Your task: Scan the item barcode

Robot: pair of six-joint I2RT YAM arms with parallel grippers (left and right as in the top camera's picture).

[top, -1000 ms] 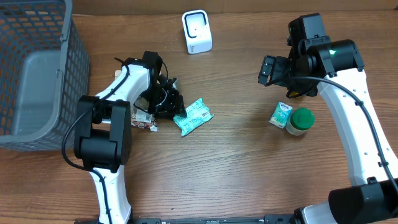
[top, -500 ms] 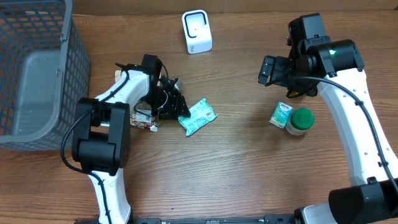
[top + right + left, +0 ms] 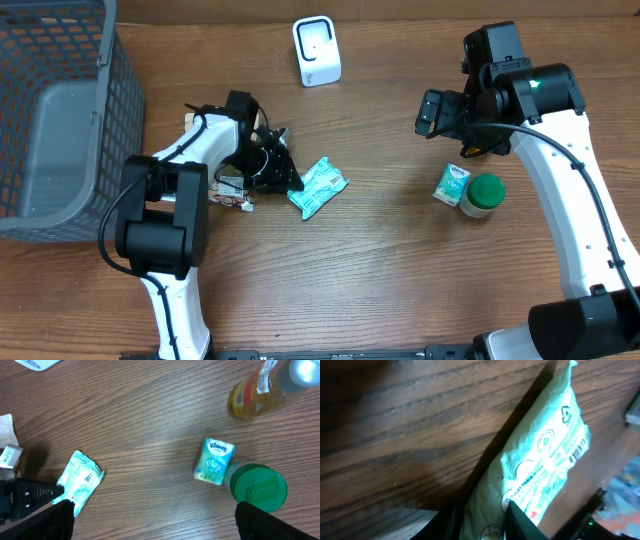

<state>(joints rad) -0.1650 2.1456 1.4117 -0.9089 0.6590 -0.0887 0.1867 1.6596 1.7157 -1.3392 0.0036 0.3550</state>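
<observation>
Left end effector: I see it narrowed around the packet's left end, grip unconfirmed; the long axis runs far-right. Right end effector: wide open, empty, well apart.

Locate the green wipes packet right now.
Overhead view, left of centre: the wipes packet lies at the tip of the left gripper, below the white scanner.

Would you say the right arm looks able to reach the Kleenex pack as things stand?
Probably yes. The right end effector hangs open nearby, and the Kleenex pack lies uncovered. Only the green-lidded jar crowds one side of it, which leaves its other sides free.
</observation>
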